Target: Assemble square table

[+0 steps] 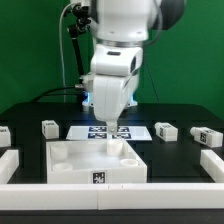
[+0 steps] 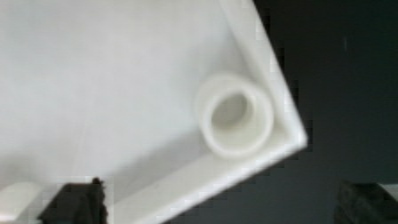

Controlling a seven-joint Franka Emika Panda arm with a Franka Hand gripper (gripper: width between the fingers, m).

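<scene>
The square table top (image 1: 75, 160) is a white plastic tray with a raised rim and a tag on its front wall; it lies at the centre front. My gripper (image 1: 118, 136) hangs over its far side, near the exterior view's middle. In the wrist view the top (image 2: 107, 90) shows one corner with a round socket (image 2: 231, 115). My gripper (image 2: 222, 205) is open. One finger (image 2: 75, 202) is over the top and the other (image 2: 370, 202) is over the black table, with the corner's rim between them. Tagged white legs lie apart, two on the exterior view's left (image 1: 50, 127) (image 1: 4, 135) and two on its right (image 1: 165, 130) (image 1: 207, 136).
The marker board (image 1: 90, 131) lies flat behind the table top. Long white border rails run along the front (image 1: 60, 205), the exterior view's left (image 1: 8, 165) and its right (image 1: 212, 165). A black stand with cables (image 1: 72, 50) rises at the back.
</scene>
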